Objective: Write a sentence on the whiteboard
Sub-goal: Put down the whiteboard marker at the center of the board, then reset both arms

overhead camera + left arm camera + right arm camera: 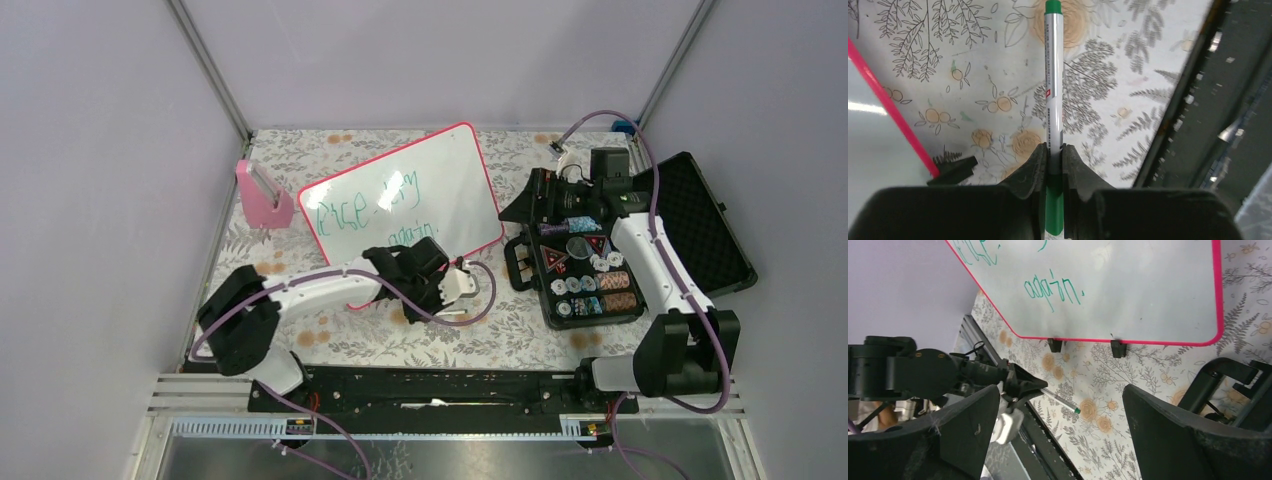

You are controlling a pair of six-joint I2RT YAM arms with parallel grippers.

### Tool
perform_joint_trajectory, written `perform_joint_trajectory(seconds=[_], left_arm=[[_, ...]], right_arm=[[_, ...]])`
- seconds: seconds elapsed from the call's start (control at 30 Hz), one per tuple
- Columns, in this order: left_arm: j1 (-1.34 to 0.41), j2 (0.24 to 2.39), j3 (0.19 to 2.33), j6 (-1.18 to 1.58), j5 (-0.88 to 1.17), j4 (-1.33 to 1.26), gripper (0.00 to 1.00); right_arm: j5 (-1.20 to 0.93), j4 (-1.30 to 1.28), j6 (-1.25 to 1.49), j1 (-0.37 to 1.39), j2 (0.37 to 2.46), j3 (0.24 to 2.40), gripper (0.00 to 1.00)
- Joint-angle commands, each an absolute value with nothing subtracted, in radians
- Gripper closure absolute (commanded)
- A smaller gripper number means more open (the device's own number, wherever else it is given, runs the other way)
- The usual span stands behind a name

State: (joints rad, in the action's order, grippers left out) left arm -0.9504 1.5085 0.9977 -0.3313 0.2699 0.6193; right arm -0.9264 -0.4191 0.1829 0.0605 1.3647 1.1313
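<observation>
Your right gripper (1060,390) stands spread wide, empty; board (450,180) lies on the cloth (520,330), far centre; sentence (370,205) fills two green lines, so writing looks about done; left gripper (1055,150) clenches the pen (1054,75) just off the board's near edge; parking it seems all that remains.

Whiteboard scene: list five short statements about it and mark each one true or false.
1. The left gripper is shut on a green marker. True.
2. The right gripper clamps the whiteboard. False: its jaws stand wide open and hold nothing.
3. The whiteboard carries green writing. True.
4. The black case is closed. False: its lid is open.
5. The marker is pressed on the whiteboard. False: it points over the flowered table, beside the board.
</observation>
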Motion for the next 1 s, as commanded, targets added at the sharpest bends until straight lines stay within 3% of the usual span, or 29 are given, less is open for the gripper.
perform_joint_trajectory(seconds=[0.0,0.3,0.53,0.87,0.97], left_arm=[[-0.948,1.591,0.999,-0.305,0.212,0.495,0.97],[-0.953,1.693,1.017,-0.291,0.234,0.488,0.82],[-0.953,1.668,1.016,-0.287,0.225,0.509,0.57],[-0.906,1.552,1.161,-0.255,0.268,0.646,0.02],[-0.835,1.506,1.240,-0.236,0.312,0.688,0.01]], right_arm=[[-0.865,-0.459,0.111,0.058,1.306,1.139,0.00],[-0.879,-0.474,0.082,0.058,1.303,1.129,0.00],[-0.890,-0.509,0.054,0.058,1.311,1.136,0.01],[-0.838,-0.669,-0.061,0.087,1.340,1.229,0.01],[-0.781,-0.715,-0.090,0.133,1.341,1.269,0.01]])
